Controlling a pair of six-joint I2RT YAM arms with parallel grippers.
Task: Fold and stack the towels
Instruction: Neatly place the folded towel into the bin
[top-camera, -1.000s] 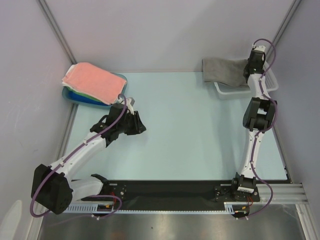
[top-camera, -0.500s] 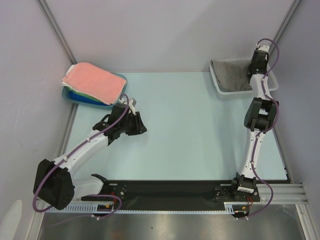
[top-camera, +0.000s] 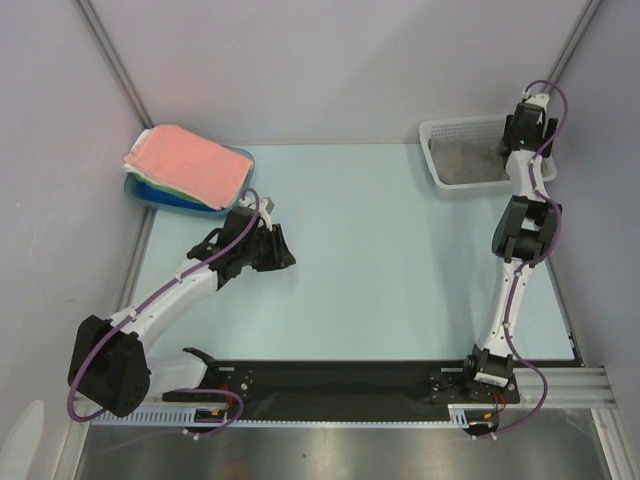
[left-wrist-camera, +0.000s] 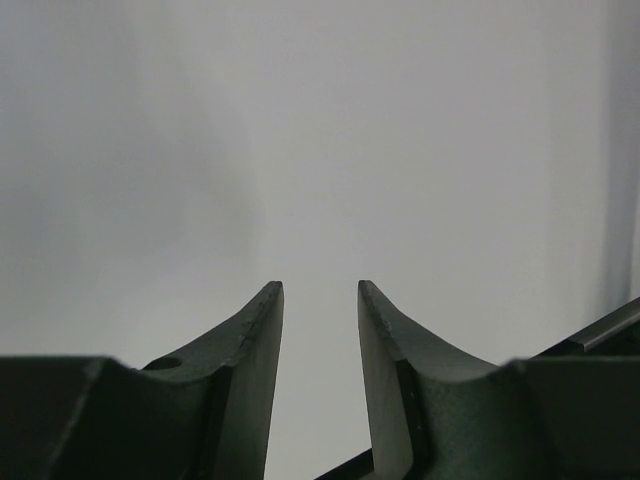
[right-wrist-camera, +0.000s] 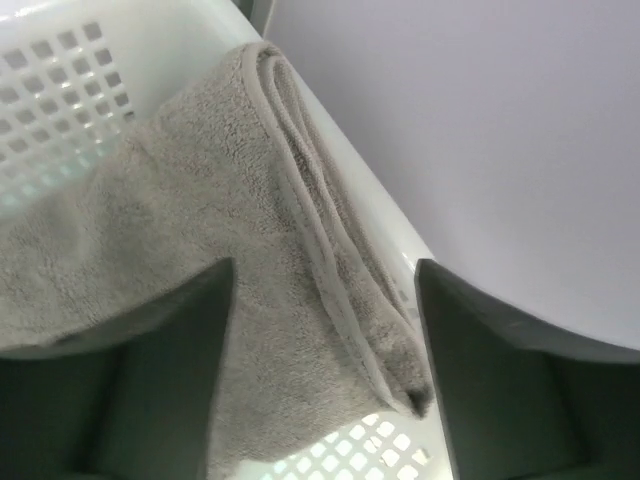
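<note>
A folded stack of towels with a salmon pink one (top-camera: 190, 163) on top rests on the blue tray (top-camera: 146, 192) at the back left. A grey towel (top-camera: 463, 166) lies in the white basket (top-camera: 450, 130) at the back right. In the right wrist view this grey towel (right-wrist-camera: 200, 220) is bunched against the basket's rim (right-wrist-camera: 375, 215). My right gripper (right-wrist-camera: 325, 265) hangs open just above it, with its jaws wide apart and holding nothing. Over the table's left half, my left gripper (top-camera: 277, 250) is open and empty (left-wrist-camera: 320, 290), apart from the stack.
Grey walls close in the back and both sides. The basket's perforated wall (right-wrist-camera: 60, 80) stands right under my right gripper (top-camera: 508, 148). A black rail (top-camera: 340, 385) runs along the near edge between the arm bases.
My right gripper carried the grey towel rightwards into the basket and opened, letting it go. The left arm has barely shifted.
</note>
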